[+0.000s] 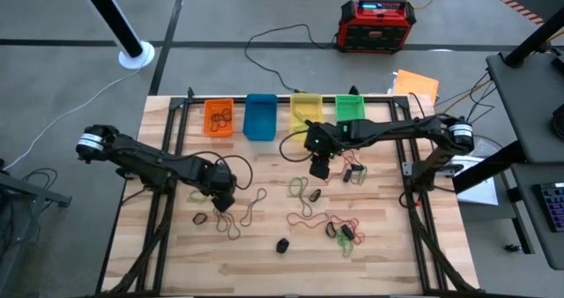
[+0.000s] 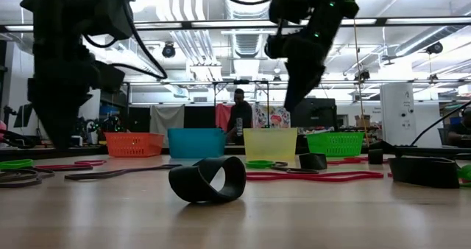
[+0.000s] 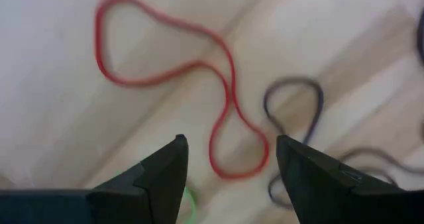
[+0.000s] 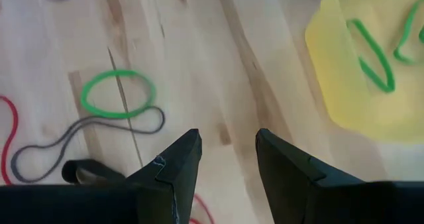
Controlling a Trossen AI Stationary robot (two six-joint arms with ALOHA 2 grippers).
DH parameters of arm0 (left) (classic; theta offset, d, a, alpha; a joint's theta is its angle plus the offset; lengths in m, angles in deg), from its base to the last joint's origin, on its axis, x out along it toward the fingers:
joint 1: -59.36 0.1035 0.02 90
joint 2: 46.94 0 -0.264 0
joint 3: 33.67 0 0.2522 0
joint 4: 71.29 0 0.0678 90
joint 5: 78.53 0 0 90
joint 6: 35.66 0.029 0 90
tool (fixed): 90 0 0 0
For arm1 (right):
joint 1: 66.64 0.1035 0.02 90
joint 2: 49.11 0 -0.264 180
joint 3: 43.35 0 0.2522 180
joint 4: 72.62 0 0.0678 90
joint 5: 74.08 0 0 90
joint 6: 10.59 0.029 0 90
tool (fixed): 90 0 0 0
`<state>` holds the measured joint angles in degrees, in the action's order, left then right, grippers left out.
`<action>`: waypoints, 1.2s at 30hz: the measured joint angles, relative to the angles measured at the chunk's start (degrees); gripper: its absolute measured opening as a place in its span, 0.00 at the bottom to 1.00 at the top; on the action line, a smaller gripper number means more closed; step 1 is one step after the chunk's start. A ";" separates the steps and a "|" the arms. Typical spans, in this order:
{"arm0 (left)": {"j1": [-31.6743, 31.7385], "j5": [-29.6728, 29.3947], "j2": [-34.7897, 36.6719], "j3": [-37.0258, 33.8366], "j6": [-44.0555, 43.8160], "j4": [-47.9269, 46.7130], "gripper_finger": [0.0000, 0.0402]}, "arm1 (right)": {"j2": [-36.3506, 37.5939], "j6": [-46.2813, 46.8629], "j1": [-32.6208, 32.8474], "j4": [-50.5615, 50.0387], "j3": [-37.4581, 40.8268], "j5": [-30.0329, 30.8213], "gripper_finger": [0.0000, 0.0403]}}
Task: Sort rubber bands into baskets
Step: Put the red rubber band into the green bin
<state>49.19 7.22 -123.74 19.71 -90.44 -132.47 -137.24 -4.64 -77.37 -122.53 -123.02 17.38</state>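
Sorting partly done, most of it left. Four baskets stand in a row at the far edge of the surface: orange basket has several dark bands in it, yellow basket has green bands, visible in the right wrist view; blue basket and green basket show nothing I can make out from above, though the view is too coarse to be sure. Many rubber bands lie loose across the middle of the surface, with a dark clump nearer the front. Left gripper is low over the left-hand scatter, fingers spread and empty, a red band lying just ahead between them, and a dark band beside it. Right gripper hangs near the yellow basket, fingers parted, nothing held; a green band and a dark one lie on the wood below it. No legible labels or writing anywhere; the red-black box beyond the surface shows none readable.
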 joint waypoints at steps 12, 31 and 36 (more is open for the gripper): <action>0.17 -5.85 -3.41 0.00 2.03 5.99 0.53 | 15.29 1.67 -0.01 15.88 14.30 0.01 0.34; 0.93 -6.83 -10.63 0.11 3.54 9.33 0.31 | 20.49 1.91 -0.01 22.51 18.62 -0.01 0.33; 0.95 -9.14 -10.16 -0.03 5.00 9.69 0.07 | 18.65 1.67 -0.01 23.64 18.71 -0.01 0.33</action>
<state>50.14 -1.92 -133.90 19.68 -85.44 -122.78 -118.59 -2.97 -77.38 -98.89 -104.31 17.37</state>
